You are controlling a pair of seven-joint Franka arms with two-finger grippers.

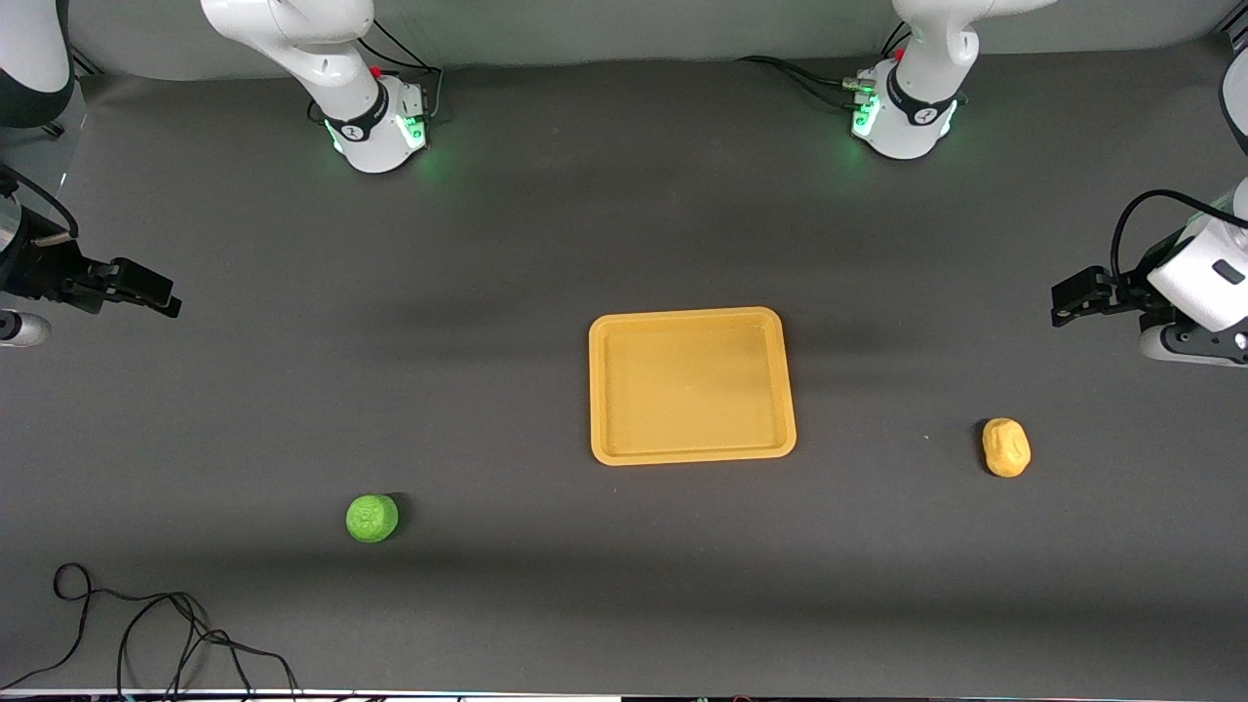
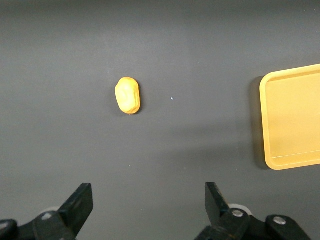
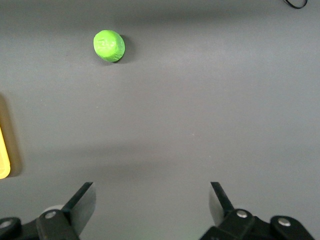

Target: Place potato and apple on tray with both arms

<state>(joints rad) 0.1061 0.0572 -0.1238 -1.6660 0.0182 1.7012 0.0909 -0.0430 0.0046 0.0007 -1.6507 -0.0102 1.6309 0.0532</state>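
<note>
The yellow-orange tray (image 1: 692,454) lies empty in the middle of the table. The potato (image 1: 1005,447) lies on the table toward the left arm's end, apart from the tray. The green apple (image 1: 371,518) lies toward the right arm's end, nearer to the front camera than the tray. My left gripper (image 1: 1070,300) is open and empty over bare table at the left arm's end; its wrist view shows the left gripper (image 2: 149,200), the potato (image 2: 129,95) and the tray (image 2: 292,120). My right gripper (image 1: 156,292) is open and empty over bare table at the right arm's end; its wrist view shows the right gripper (image 3: 152,200), the apple (image 3: 108,46) and a sliver of the tray (image 3: 3,160).
A loose black cable (image 1: 146,634) lies at the table's front edge toward the right arm's end, nearer to the front camera than the apple. The two arm bases (image 1: 380,132) (image 1: 902,117) stand along the table's back edge.
</note>
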